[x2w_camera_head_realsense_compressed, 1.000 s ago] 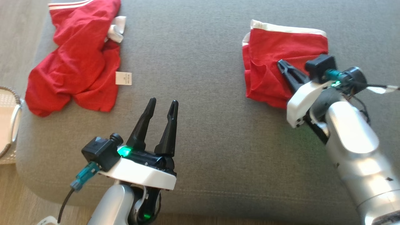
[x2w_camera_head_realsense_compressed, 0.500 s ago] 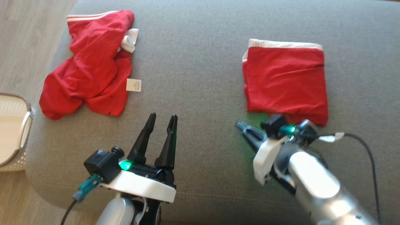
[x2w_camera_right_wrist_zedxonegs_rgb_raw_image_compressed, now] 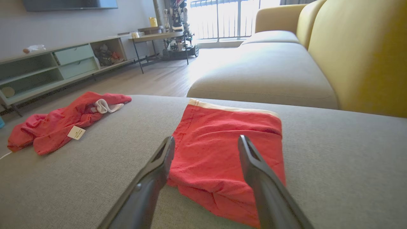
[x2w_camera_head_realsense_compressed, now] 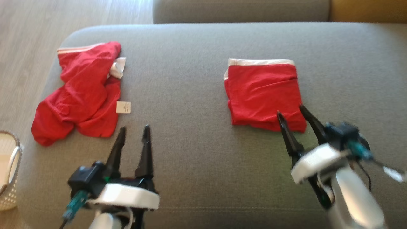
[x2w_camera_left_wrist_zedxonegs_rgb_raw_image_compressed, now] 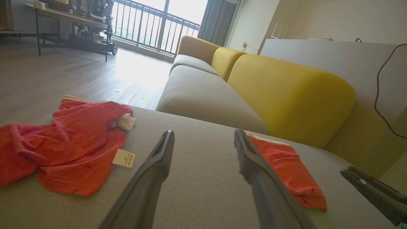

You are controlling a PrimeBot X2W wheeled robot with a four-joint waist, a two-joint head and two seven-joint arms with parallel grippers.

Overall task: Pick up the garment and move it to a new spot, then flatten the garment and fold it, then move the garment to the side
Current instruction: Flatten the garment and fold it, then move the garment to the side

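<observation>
A folded red garment (x2w_camera_head_realsense_compressed: 262,92) with a white waistband lies flat on the right half of the grey cushion (x2w_camera_head_realsense_compressed: 190,79). My right gripper (x2w_camera_head_realsense_compressed: 290,109) hovers at its near edge, open, nothing between the fingers; in the right wrist view the folded garment (x2w_camera_right_wrist_zedxonegs_rgb_raw_image_compressed: 229,149) lies just beyond the open gripper (x2w_camera_right_wrist_zedxonegs_rgb_raw_image_compressed: 206,137). A second red garment (x2w_camera_head_realsense_compressed: 82,95), crumpled and with a white tag, lies at the cushion's far left. My left gripper (x2w_camera_head_realsense_compressed: 134,128) stands open over bare cushion to the right of it. The left wrist view has the crumpled garment (x2w_camera_left_wrist_zedxonegs_rgb_raw_image_compressed: 60,140) left of the open gripper (x2w_camera_left_wrist_zedxonegs_rgb_raw_image_compressed: 203,132).
A white woven basket (x2w_camera_head_realsense_compressed: 9,178) sits off the cushion's left edge on the wood floor. Behind the cushion runs a sofa with a yellow backrest (x2w_camera_left_wrist_zedxonegs_rgb_raw_image_compressed: 286,92). Bare grey cushion stretches between the two garments and in front of them.
The head camera has tilted and shifted. My right gripper left the folded garment's top, drew back to its near edge and opened. The left gripper stays open.
</observation>
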